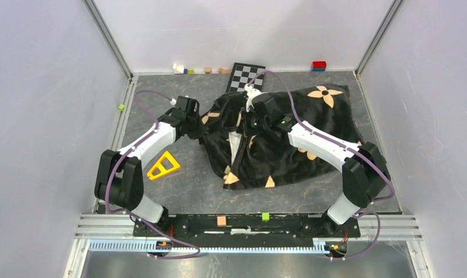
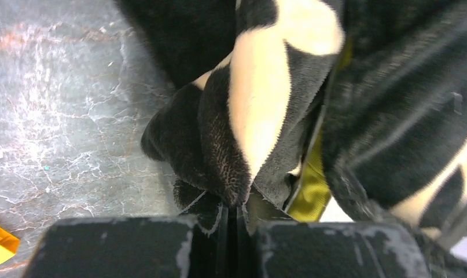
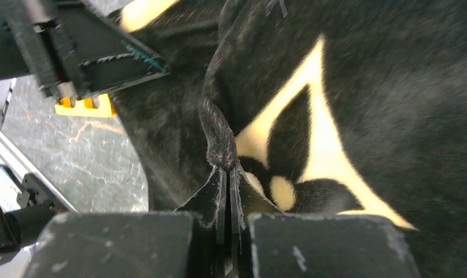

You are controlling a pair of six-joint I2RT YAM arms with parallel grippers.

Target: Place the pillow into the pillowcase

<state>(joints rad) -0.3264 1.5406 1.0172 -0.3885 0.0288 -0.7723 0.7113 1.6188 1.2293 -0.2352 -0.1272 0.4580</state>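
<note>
Because black plush pillowcase with tan flower motifs (image 1: 300,139) is limp, light, hem is best hold; left gripper (image 2: 234,211), right gripper (image 3: 226,174) each pinch folded hem, mid grey table (image 1: 190,197). Cream pillow with yellow band (image 2: 312,194) apparently mostly inside, soft.

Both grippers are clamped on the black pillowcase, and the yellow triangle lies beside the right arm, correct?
Not quite. The top view shows the yellow triangle beside the left arm, not the right. The rest holds: the left gripper and right gripper are both clamped on the pillowcase, as the wrist views show.
</note>
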